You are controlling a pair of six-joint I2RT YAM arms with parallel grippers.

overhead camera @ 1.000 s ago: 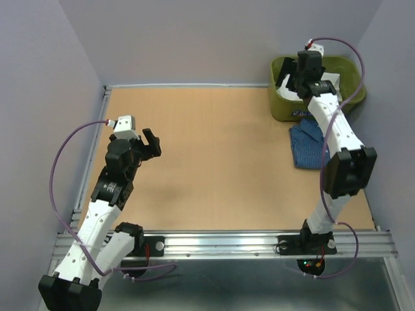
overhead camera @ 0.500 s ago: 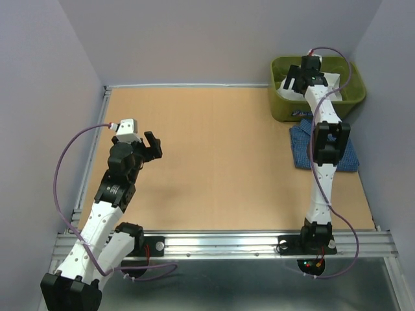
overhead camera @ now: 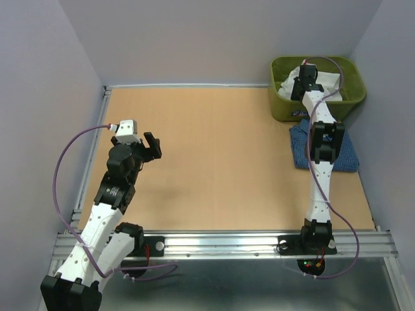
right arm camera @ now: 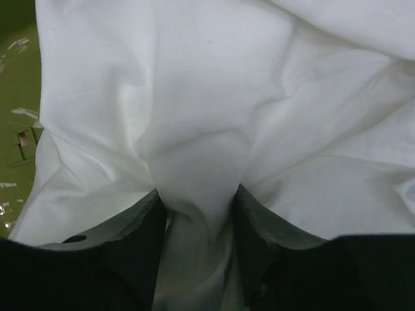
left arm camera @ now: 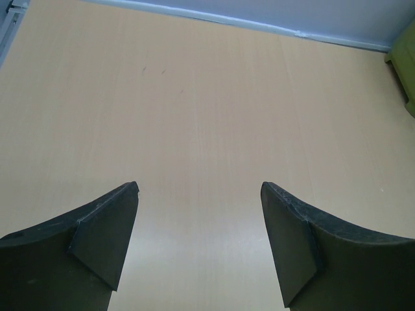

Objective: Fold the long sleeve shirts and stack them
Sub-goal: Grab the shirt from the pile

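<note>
White shirt (right arm camera: 214, 129) bunched in green bin (overhead camera: 283, 109), pinched by right gripper (right arm camera: 198, 194), left gripper (left arm camera: 199, 189) fingers spread

The middle of the table (overhead camera: 214, 149) lies bare, open to passage from the left gripper (overhead camera: 148, 148) across to the right side. In the far right corner stands the green bin (overhead camera: 280, 111), its inside filled with the white shirt (overhead camera: 284, 85). The blue shirt (overhead camera: 301, 152) lies just in front of it, and the right arm (overhead camera: 321, 139) stretches over both.
</note>
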